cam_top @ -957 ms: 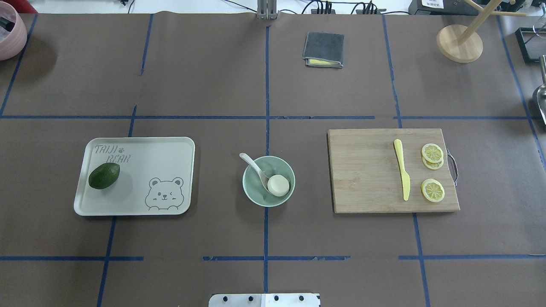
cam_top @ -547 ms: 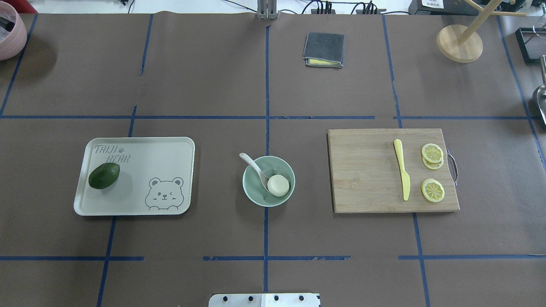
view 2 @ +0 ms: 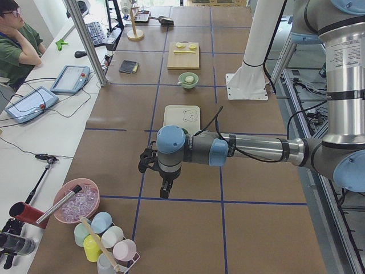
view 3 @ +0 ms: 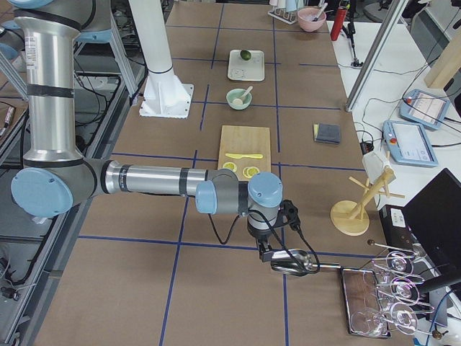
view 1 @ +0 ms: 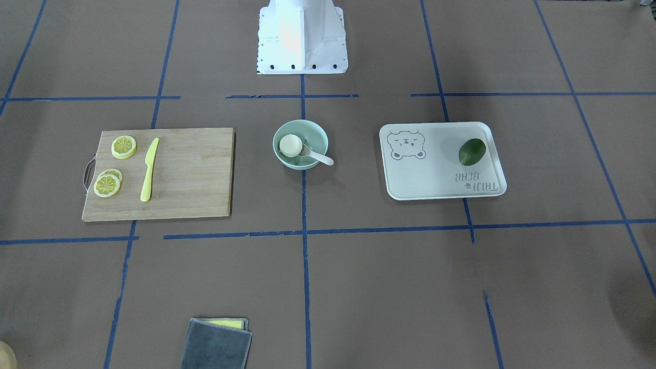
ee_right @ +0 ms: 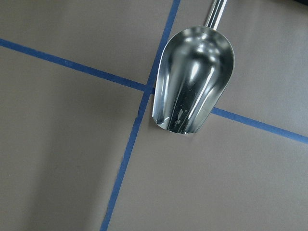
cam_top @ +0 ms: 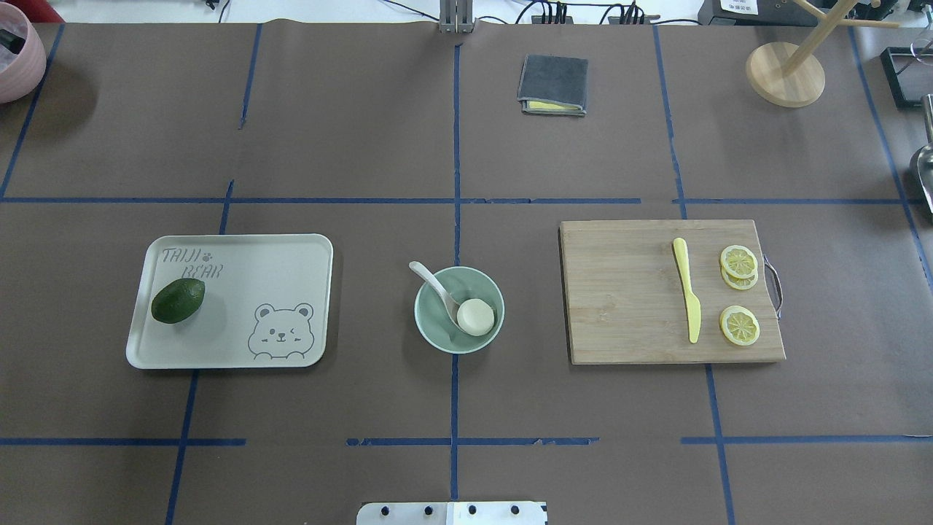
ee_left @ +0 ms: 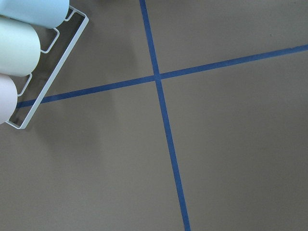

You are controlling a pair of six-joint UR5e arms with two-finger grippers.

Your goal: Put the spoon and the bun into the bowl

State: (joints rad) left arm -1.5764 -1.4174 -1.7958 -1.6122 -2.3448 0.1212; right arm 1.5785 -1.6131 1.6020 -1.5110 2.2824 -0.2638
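The left gripper (view 2: 163, 193) is held low, pointing down, at the table's far left; whether its jaws are parted cannot be told. A tray (cam_top: 240, 321) with an avocado (cam_top: 178, 300) is noted next. At centre, the bun (cam_top: 475, 317) and the spoon (cam_top: 436, 286) are found inside the bowl (cam_top: 431, 317), the spoon's handle over the rim. A cutting board (cam_top: 619, 292) follows. The right gripper (view 3: 265, 254) is hung over a metal scoop (ee_right: 192, 77); its jaws cannot be judged.

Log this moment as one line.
pale mint-green glossy bowl: holds both | off-white soup spoon: scoop inside, handle over rim | white round steamed bun: inside | left pincer, right pincer: far off
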